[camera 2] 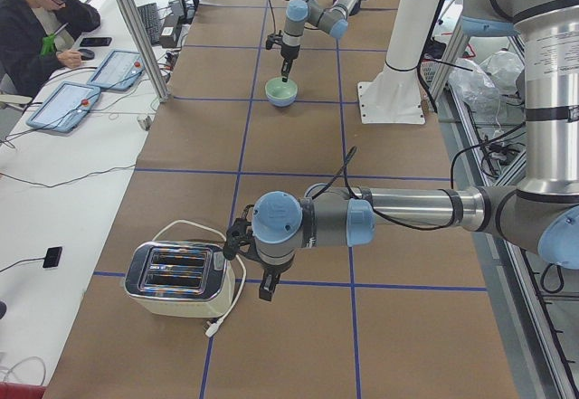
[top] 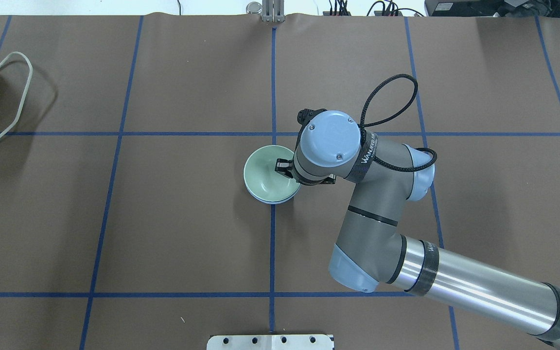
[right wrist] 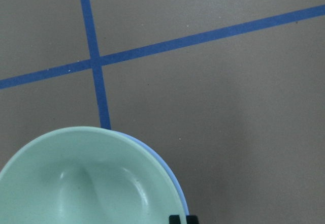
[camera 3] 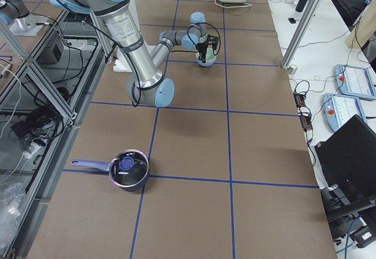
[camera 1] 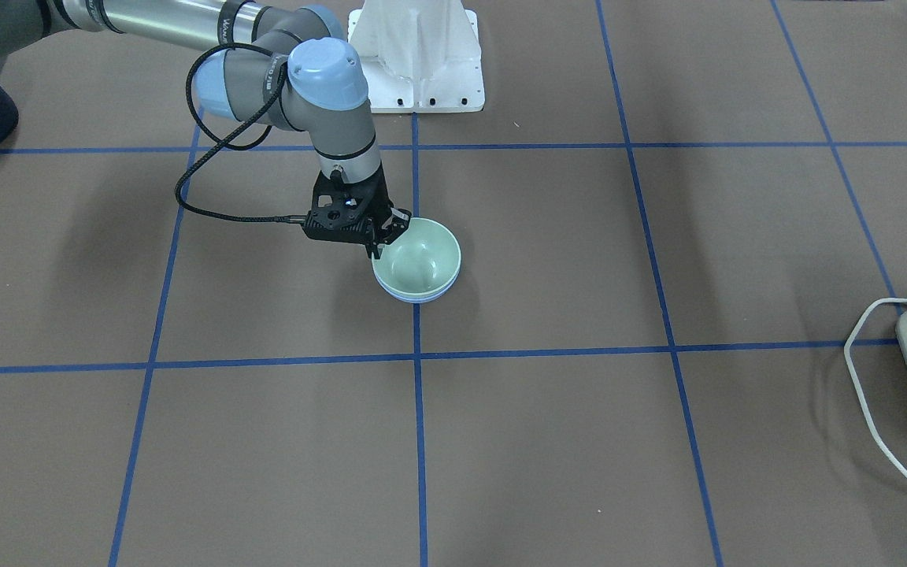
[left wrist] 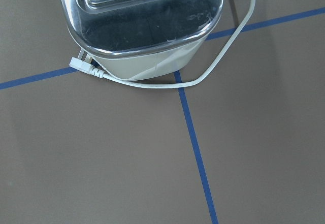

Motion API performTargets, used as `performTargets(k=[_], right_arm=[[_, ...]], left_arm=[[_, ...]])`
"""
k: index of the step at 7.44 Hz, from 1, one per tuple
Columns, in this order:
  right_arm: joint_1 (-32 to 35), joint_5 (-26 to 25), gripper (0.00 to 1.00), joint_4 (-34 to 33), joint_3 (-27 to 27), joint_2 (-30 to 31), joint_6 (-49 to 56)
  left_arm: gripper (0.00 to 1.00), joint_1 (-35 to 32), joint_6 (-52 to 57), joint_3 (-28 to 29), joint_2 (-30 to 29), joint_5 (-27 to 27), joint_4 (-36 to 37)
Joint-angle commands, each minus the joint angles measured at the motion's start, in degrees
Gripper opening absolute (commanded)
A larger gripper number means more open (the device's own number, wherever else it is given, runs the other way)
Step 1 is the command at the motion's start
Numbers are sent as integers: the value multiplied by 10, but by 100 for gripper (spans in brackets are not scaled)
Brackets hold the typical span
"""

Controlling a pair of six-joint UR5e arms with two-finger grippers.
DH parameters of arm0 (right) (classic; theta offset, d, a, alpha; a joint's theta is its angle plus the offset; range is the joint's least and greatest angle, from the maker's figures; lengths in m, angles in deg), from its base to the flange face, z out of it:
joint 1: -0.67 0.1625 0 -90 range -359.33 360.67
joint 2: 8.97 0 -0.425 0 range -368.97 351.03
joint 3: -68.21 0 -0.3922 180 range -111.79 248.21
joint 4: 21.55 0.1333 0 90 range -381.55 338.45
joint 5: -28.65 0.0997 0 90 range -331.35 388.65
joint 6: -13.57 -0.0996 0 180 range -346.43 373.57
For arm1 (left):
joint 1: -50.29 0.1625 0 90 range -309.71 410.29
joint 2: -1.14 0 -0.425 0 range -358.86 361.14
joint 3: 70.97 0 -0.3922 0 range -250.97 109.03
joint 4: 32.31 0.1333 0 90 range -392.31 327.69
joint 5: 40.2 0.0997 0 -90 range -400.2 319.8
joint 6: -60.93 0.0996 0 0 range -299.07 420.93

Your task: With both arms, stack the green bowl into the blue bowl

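1. Right gripper (camera 1: 382, 242). I read this hand as pinching the green bowl (camera 1: 420, 264). In the right wrist view its two black fingertips (right wrist: 176, 219) sit close together at the rim, one on either side of it. The hand points down from the right arm (top: 372, 214) (from overhead the wrist joint hides most of it).

2. Green bowl. It lies directly under the fingertips, mouth up, nested inside the blue bowl (camera 1: 416, 298). The grip is on the rim at the arm's own side, and the rest of the bowl spreads out beyond the fingertips.

3. Blue bowl. I see only a thin band of it below the green rim. It rests on the table (camera 1: 548, 260), over one of the blue tape lines (right wrist: 99, 102). Two lines cross just ahead of the hand in the wrist view.

4. Pedestal (camera 1: 418, 55). This white base stands further off, behind the hand on the robot's side.

5. Left gripper (camera 2: 267, 288). It hangs fingers-down over the mat, well apart from the bowls. It is spread. A chrome toaster (camera 2: 176, 280) stands just beside it, with a white cord (left wrist: 213, 66) looped on the mat below this hand.

6. Saucepan (camera 3: 128, 169). It sits well apart from both hands, at the table's end on the robot's right.
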Motion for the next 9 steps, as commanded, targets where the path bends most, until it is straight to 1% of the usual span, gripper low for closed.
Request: performTargets(k=[1, 2, 3, 4, 6, 7, 8, 9], right_arm=[[0, 7, 14, -2, 0, 2, 0], [0, 9, 52, 0, 0, 2, 0], [0, 9, 100, -1, -2, 1, 2], [8, 23, 100, -2, -4, 3, 6], [75, 95, 100, -6, -15, 10, 25], [119, 124, 100, -6, -17, 34, 80], [165, 146, 100, -6, -17, 59, 151], [212, 173, 100, -6, -17, 82, 232]], left_arm=[[99, 1, 0, 0, 0, 0, 0], [99, 1, 0, 1, 0, 0, 0], [99, 1, 1, 1, 0, 0, 0], [99, 1, 0, 3, 0, 0, 0], [99, 1, -1, 3, 0, 1, 3], [99, 2, -13, 3, 0, 2, 3], [99, 10, -59, 0, 0, 3, -4], [99, 15, -82, 0, 1, 4, -29]])
